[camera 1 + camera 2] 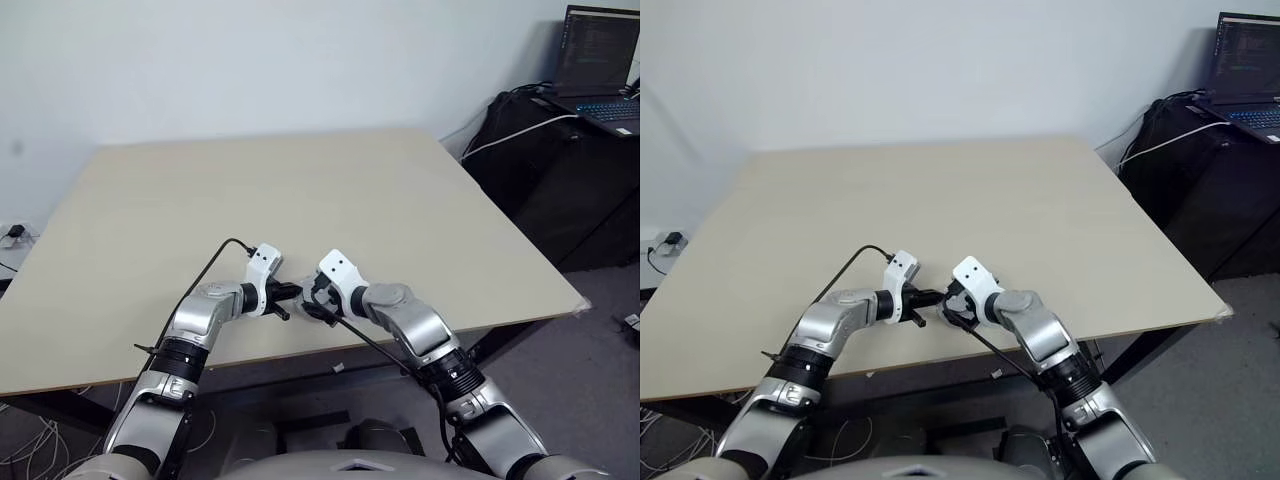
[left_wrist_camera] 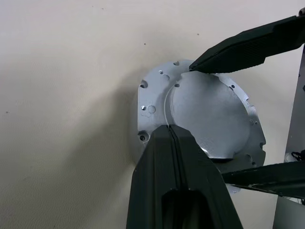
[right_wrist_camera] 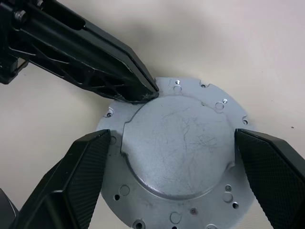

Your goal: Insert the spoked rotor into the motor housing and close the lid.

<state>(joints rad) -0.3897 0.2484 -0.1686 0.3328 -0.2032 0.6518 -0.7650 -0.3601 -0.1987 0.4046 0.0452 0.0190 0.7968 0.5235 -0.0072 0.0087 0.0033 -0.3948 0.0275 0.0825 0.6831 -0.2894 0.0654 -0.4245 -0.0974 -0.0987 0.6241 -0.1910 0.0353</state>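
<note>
left fingers together at lid rim; right fingers apart, flanking it.

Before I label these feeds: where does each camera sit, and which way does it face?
Left eye: on the head, looking forward and down over the table; both arms show, left gripper meeting right gripper.
Right eye: beside it, same scene, same arms.
Left wrist: on the left arm, looking along its shut fingers at the lid.
Right wrist: on the right arm, its open fingers either side of the lid.
Shared: both wrist views show the lid and the other gripper.
</note>
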